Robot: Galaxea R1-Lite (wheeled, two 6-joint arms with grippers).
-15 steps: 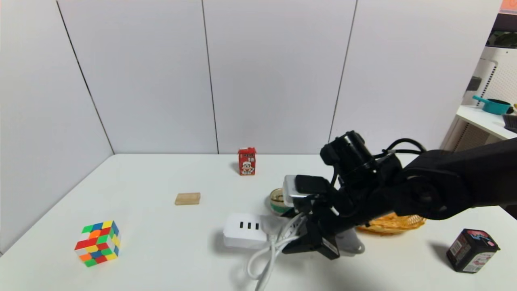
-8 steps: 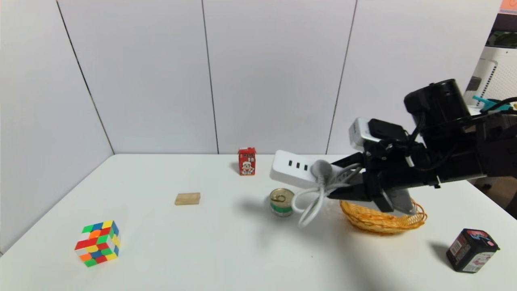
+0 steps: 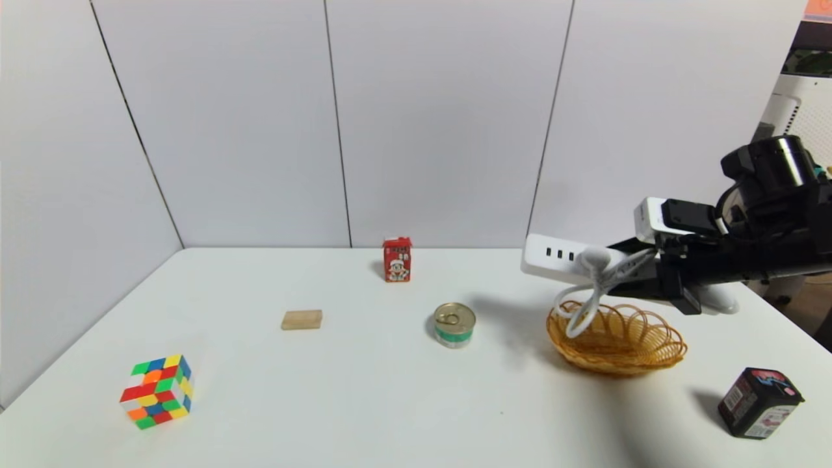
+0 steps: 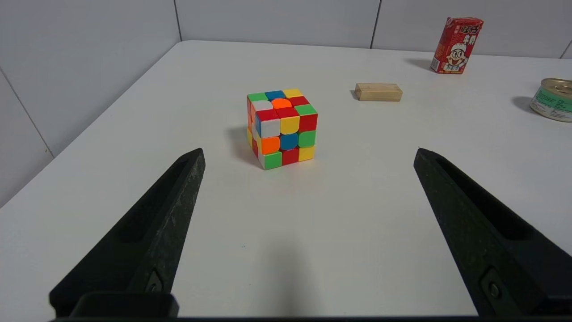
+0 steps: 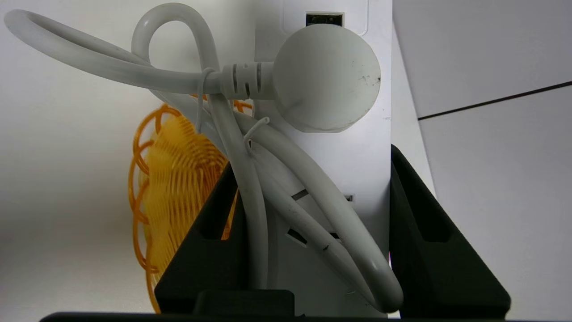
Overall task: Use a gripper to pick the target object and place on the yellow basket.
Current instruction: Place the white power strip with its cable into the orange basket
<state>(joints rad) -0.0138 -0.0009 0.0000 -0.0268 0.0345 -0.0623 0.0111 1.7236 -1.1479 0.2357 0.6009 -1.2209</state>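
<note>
Now, sweeping across the head view from the left: a colour cube (image 3: 158,390) sits at lower left on the desk (image 3: 325,403), then a small wooden block (image 3: 302,319), a red drink carton (image 3: 397,259) at the back, and a tin can (image 3: 454,324) near the middle. The left hand (image 4: 308,223) is parked out at the cube's side, fingers spread wide, holding nothing.

And over on the right, here's the action! The right hand (image 3: 640,276) is clamped tight on the power strip (image 3: 559,255), which hangs in the air across the middle right of the frame, its free end poking toward the can's side. The cord (image 3: 588,299) dangles in a loop down near the yellow basket (image 3: 617,338). A black box (image 3: 759,403) stands at lower right.

Step in hand, by my read: the carry, nearly over the drop spot. Next it needs to come down over the basket and let go; the strip looks longer than the basket, so it may well tip off the rim.

Compared with a second ago, big change: the strip was already in the right hand, low over the desk in front of the can, and it has been lifted and swung right, uncovering the basket.
</note>
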